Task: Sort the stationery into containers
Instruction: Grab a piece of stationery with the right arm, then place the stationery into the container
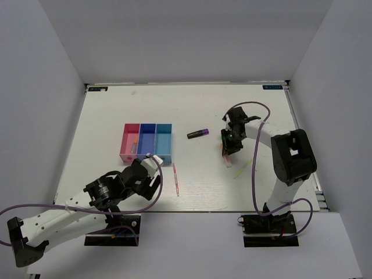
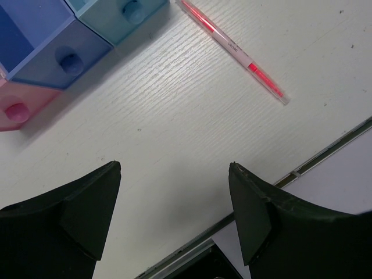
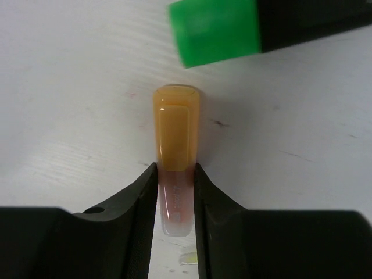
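Note:
My right gripper (image 3: 176, 170) is shut on an orange marker (image 3: 176, 131) that lies on the white table; in the top view the gripper (image 1: 228, 146) is right of centre. A black highlighter with a green end (image 3: 216, 30) lies just beyond the marker's tip. A black highlighter with a purple end (image 1: 198, 133) lies left of the right gripper. A pink-red pen (image 1: 175, 179) (image 2: 232, 49) lies near the front. My left gripper (image 2: 174, 171) (image 1: 152, 170) is open and empty, just in front of the pink-red (image 1: 125, 152), dark blue (image 1: 147, 130) and light blue (image 1: 164, 152) bins.
A pale yellow pen (image 1: 243, 168) lies right of the right gripper, towards the front. The pink-red bin holds an orange marker. The table's front edge (image 2: 302, 168) runs close under the left gripper. White walls enclose the table on three sides.

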Action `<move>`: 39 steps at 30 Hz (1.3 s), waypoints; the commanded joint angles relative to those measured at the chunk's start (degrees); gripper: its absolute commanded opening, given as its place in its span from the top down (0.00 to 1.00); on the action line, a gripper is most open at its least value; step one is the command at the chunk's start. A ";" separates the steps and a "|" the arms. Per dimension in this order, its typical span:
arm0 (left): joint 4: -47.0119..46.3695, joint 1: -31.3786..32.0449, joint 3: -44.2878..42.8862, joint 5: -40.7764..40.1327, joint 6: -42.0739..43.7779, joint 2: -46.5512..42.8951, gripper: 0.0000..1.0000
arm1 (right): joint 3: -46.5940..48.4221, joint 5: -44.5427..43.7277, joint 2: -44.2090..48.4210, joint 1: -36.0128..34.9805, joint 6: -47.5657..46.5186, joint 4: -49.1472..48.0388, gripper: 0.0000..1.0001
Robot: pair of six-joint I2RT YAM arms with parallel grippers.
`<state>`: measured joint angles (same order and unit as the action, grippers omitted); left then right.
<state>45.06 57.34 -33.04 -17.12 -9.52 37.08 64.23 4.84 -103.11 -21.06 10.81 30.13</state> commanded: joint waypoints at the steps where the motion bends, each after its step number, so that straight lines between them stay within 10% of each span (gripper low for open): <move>1: 0.12 0.23 0.25 -1.42 -0.50 -1.40 0.15 | 0.10 10.59 -2.10 -0.56 -3.06 3.44 1.00; 9: -0.49 0.05 0.87 -5.27 -0.85 -5.69 0.15 | 5.81 23.28 1.69 -2.49 -9.66 8.27 1.00; 21: -2.26 0.23 3.86 -24.26 -4.01 -22.75 0.17 | 46.14 28.82 -11.84 -11.71 -13.01 18.83 1.00; 39: 0.82 0.14 4.03 -38.51 -6.48 -35.24 0.18 | 51.26 26.28 -21.95 -25.79 -3.70 -18.67 1.00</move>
<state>45.15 57.39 -28.93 -53.56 -15.33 1.56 115.37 31.48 -123.96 -46.70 0.34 25.45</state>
